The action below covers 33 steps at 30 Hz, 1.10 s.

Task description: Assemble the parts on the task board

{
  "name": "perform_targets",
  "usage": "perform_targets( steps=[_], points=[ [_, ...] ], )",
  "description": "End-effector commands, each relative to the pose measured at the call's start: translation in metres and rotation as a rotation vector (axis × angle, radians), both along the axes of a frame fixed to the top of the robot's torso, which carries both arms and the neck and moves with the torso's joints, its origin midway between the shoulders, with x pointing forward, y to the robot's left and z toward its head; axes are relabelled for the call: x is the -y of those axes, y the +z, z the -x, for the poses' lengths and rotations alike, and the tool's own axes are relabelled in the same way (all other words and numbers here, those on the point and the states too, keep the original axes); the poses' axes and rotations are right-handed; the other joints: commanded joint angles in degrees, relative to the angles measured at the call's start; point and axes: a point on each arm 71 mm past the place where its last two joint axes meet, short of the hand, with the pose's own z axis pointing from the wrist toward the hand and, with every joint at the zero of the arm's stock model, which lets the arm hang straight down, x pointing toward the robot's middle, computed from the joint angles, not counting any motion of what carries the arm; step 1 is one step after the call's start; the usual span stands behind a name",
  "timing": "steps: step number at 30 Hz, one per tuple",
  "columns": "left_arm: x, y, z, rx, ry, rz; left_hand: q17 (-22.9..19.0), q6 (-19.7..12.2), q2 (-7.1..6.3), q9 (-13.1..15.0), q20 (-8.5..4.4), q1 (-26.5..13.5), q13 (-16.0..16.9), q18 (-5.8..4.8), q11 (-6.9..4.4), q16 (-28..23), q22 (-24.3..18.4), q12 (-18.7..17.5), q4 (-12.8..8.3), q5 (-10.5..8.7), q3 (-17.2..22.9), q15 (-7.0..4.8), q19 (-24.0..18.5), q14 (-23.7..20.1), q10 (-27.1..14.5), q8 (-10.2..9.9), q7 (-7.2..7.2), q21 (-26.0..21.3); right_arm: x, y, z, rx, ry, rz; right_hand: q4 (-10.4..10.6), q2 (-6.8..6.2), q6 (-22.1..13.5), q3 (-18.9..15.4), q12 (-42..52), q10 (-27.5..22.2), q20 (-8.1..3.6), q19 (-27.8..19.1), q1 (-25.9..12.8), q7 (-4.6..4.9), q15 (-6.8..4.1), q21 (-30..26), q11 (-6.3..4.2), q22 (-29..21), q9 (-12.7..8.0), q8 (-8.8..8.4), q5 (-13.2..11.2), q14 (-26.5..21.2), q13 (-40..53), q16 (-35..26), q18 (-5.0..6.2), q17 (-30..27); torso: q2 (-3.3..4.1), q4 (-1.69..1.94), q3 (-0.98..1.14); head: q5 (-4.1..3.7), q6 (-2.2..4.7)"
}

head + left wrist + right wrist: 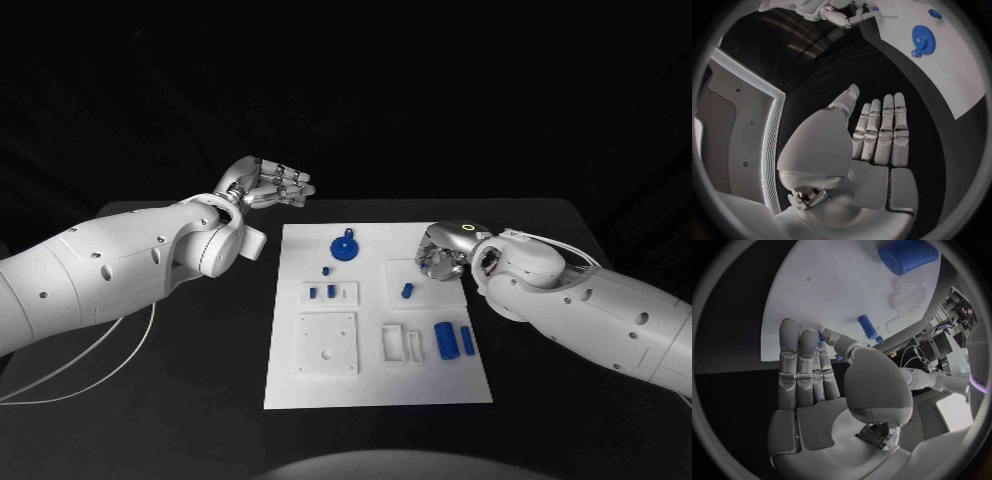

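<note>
Step in hand, as I judge it: the reach for a first part; my right hand point(441, 258) hovers at the right edge of the board point(378, 390), fingers spread and holding nothing, near the small blue peg point(407, 290) lying in its square pocket, while my left hand point(271, 185) hangs off the board's far left corner above the worktop point(173, 400), fingers extended and empty. Next move should call for lowering the right fingers onto the peg and pinching its round, smooth-looking sides without rolling it. The board is matt white with raised rectangular fixtures; the toothed blue gear point(345, 245) lies flat at its far end, and two blue cylinders point(453, 340) lie side by side near the right edge.
</note>
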Motion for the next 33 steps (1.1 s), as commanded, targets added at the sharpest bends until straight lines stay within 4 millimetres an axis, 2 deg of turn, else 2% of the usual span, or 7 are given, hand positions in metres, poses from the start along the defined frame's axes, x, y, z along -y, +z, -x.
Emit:
perform_targets(
  steps=[1, 5, 7, 10, 15, 20, 33],
  points=[
    [0.004, 0.001, 0.0, 0.001, -0.026, -0.001, -0.09, 0.12, 0.47, 0.03, 0.19, -0.12, 0.03, 0.21, 0.03, -0.25, -0.12, -0.01, -0.34, 0.19, 0.05, -0.05, 0.13, -0.57, -0.38, -0.15, -0.12, 0.07, -0.002, -0.006, 0.002, -0.008, 0.008, 0.027, -0.29, 0.86, 0.53, -0.04, 0.09, 0.44, -0.38, -0.14, -0.22, -0.02, -0.54, 0.16, 0.02, 0.66, 0.06, -0.11, -0.12, -0.07, 0.04, 0.16, 0.16, 0.01, 0.0, -0.02, 0.02, 0.07, -0.06],
    [0.004, 0.001, 0.0, -0.001, -0.028, -0.001, -0.09, 0.13, 0.47, 0.03, 0.21, -0.11, 0.03, 0.2, 0.02, -0.25, -0.17, 0.0, -0.34, 0.18, 0.04, -0.03, 0.08, -0.62, -0.37, -0.15, -0.12, 0.06, -0.003, -0.007, 0.002, 0.014, -0.004, 0.045, -1.03, 1.48, 1.67, 0.74, 0.13, 1.66, -0.57, -0.1, 0.4, -0.19, -0.75, 0.12, -0.28, 1.33, 0.22, -0.06, 0.16, -0.08, 0.13, 0.16, 0.07, 0.01, -0.01, -0.04, 0.04, 0.14, -0.13],
    [0.004, 0.001, 0.0, -0.002, -0.028, -0.002, -0.09, 0.15, 0.45, 0.03, 0.23, -0.09, 0.03, 0.19, 0.03, -0.25, -0.26, -0.01, -0.35, 0.11, 0.03, -0.01, 0.05, -0.68, -0.38, -0.15, -0.12, 0.06, -0.002, -0.007, 0.002, 0.027, -0.011, 0.052, -1.69, 1.58, 2.11, 1.82, 0.14, 2.2, -0.68, -0.14, 0.63, -0.25, -0.83, 0.16, -0.32, 1.71, 0.28, -0.05, 1.22, -0.11, 0.18, 0.18, 0.06, 0.03, -0.01, -0.04, 0.05, 0.1, -0.11],
    [0.004, 0.001, 0.0, -0.004, -0.03, -0.002, -0.1, 0.17, 0.45, 0.03, 0.25, -0.09, 0.03, 0.18, 0.03, -0.25, -0.31, -0.01, -0.35, 0.12, 0.02, 0.0, 0.0, -0.74, -0.39, -0.15, -0.12, 0.04, -0.002, -0.006, 0.001, 0.052, -0.024, 0.061, -2.33, 1.73, 2.93, 3.56, 0.15, 3.13, -0.84, -0.22, 0.54, -0.54, -1.02, 0.31, -0.55, 2.39, 0.5, -0.03, 0.72, -0.13, 0.25, 0.19, 0.09, 0.05, -0.04, -0.06, 0.02, 0.06, -0.13],
    [0.003, 0.0, -0.001, -0.004, -0.028, -0.002, -0.1, 0.17, 0.45, 0.03, 0.25, -0.09, 0.03, 0.18, 0.03, -0.25, -0.31, -0.01, -0.35, 0.12, 0.02, 0.0, 0.0, -0.74, -0.39, -0.15, -0.12, 0.04, -0.003, -0.004, 0.001, 0.086, -0.033, 0.062, -2.62, 1.35, 3.75, 4.9, 0.13, 4.07, -1.13, -0.15, -0.31, -0.8, -1.28, 0.32, -0.83, 3.5, 0.94, -0.08, 1.32, 0.01, 0.28, 0.11, 0.04, -0.16, -0.06, -0.06, 0.05, 0.01, -0.16],
    [0.002, 0.0, -0.003, -0.003, -0.023, -0.003, -0.08, 0.28, 0.52, 0.03, 0.27, -0.03, 0.03, 0.2, 0.04, -0.24, -0.58, -0.01, -0.34, 0.08, 0.03, 0.02, -0.03, -0.82, -0.41, -0.15, -0.16, 0.09, -0.004, -0.001, 0.003, 0.113, -0.033, 0.049, -2.9, 1.14, 4.14, 5.21, 0.14, 4.58, -1.31, -0.05, -0.83, -0.97, -1.47, -0.08, -0.98, 4.83, 1.44, -0.07, 2.35, 0.08, 0.33, 0.28, 0.04, -0.32, -0.17, -0.02, 0.04, -0.07, -0.01],
    [-0.003, -0.002, -0.01, -0.001, -0.002, -0.009, -0.09, 0.31, 0.56, 0.03, 0.29, 0.04, 0.03, 0.19, 0.04, -0.25, -0.74, -0.01, -0.37, 0.09, 0.05, 0.04, -0.08, -0.88, -0.44, -0.15, -0.18, 0.09, -0.002, 0.021, 0.006, 0.157, -0.031, -0.023, -2.94, 1.0, 4.36, 5.38, 0.15, 4.87, -1.4, 0.35, -1.02, -1.06, -1.56, -1.32, -1.11, 7.17, 1.78, -0.09, 2.3, -0.01, 0.34, 0.6, -0.01, -0.58, -0.69, -0.2, -0.07, 0.22, 0.12]
  ],
)
